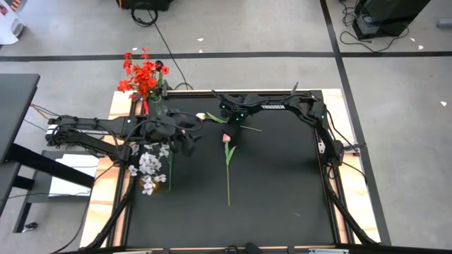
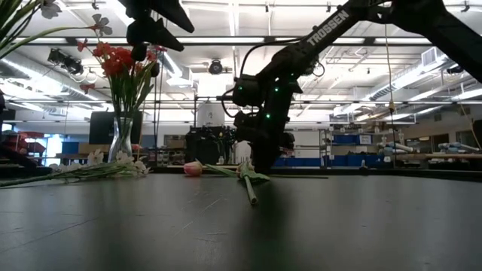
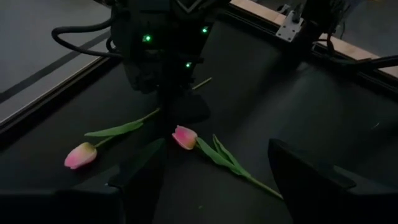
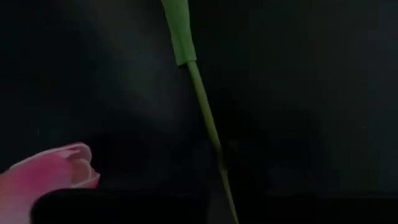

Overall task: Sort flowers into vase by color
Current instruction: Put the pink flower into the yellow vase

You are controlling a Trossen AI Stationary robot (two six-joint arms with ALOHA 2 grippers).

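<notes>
Red flowers [image 1: 145, 76] stand in a glass vase [image 2: 120, 139] at the table's far left. White sprays [image 1: 150, 169] lie flat at the left edge. Two pink tulips lie on the black mat. One [image 3: 185, 137] has its stem [image 1: 227, 176] running toward the near edge. The other [image 3: 81, 155] lies farther back, its stem [image 4: 205, 112] running right. My right gripper [image 1: 236, 127] points down at that far stem, low at the mat. My left gripper [image 3: 214, 183] hovers open, left of the tulips, with nothing between its fingers.
A wooden frame [image 1: 340, 106] borders the black mat [image 1: 282, 183], which is bare toward the near and right sides. The vase and the lying white sprays crowd the left side, under my left arm [image 1: 92, 127].
</notes>
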